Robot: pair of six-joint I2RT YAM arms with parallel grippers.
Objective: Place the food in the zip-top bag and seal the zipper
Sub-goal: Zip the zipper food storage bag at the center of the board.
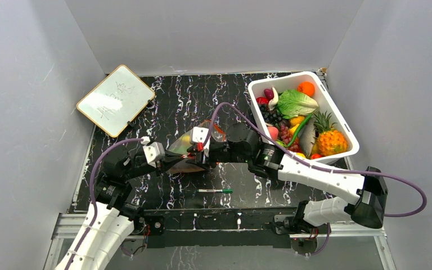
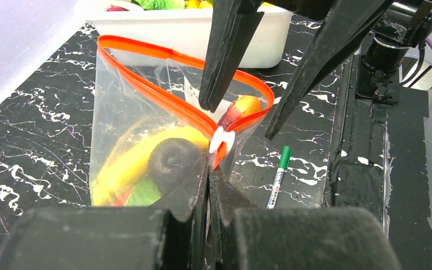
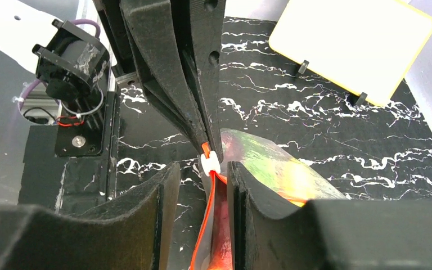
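Note:
The clear zip-top bag [image 1: 188, 147] lies mid-table with its orange-red zipper [image 2: 146, 84] gaping open. A white slider [image 2: 222, 140] sits at the near end of the strip. Food shows inside the bag: a yellow piece [image 2: 129, 163], a dark round one [image 2: 171, 160], and a red-orange one [image 2: 242, 107] at the mouth. My left gripper [image 2: 209, 166] is shut on the bag's corner just below the slider. My right gripper [image 3: 202, 169] is open and straddles the zipper strip [image 3: 207, 225] beside the slider [image 3: 210, 162]. In the top view the grippers, left [image 1: 171, 160] and right [image 1: 199, 151], meet at the bag.
A white tub [image 1: 284, 77] of toy fruits and vegetables stands at the back right. A white-and-green marker pen [image 1: 215, 191] lies near the front edge, also in the left wrist view [image 2: 278, 174]. A small whiteboard [image 1: 115, 100] leans at the back left.

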